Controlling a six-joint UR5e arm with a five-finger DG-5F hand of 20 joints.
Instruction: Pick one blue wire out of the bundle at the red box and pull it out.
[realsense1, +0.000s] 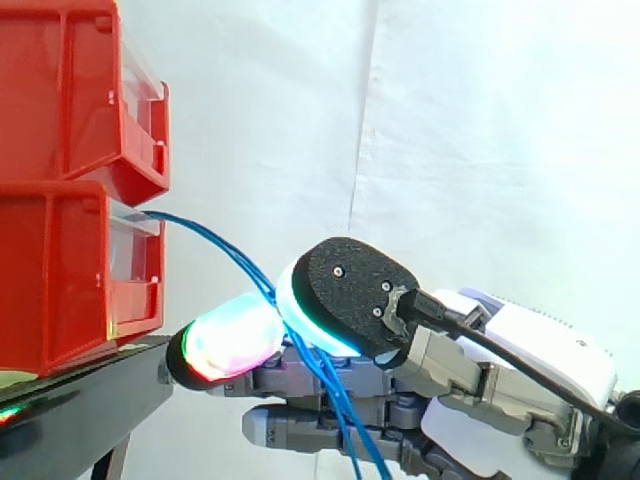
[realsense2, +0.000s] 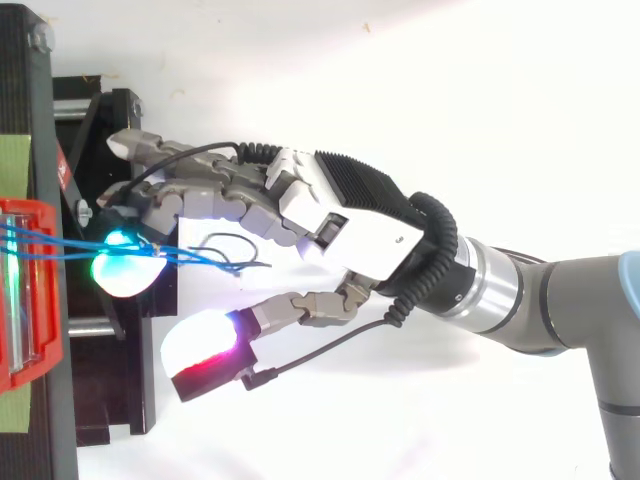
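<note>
Blue wires (realsense1: 207, 236) are coming out of the front of the lower red box (realsense1: 60, 270) and running down and away from it to the hand (realsense2: 340, 225), with their loose ends trailing below the palm. I am seeing the fingers (realsense1: 230, 340) stretched out nearly straight toward the black stand (realsense1: 80, 400). From above, the strands are gathering where the cyan-green pad is meeting the finger next to it, and they are looking nipped between the two. The thumb (realsense2: 205, 350), glowing red, is standing well apart from the wires. I cannot tell how many strands are being held.
</note>
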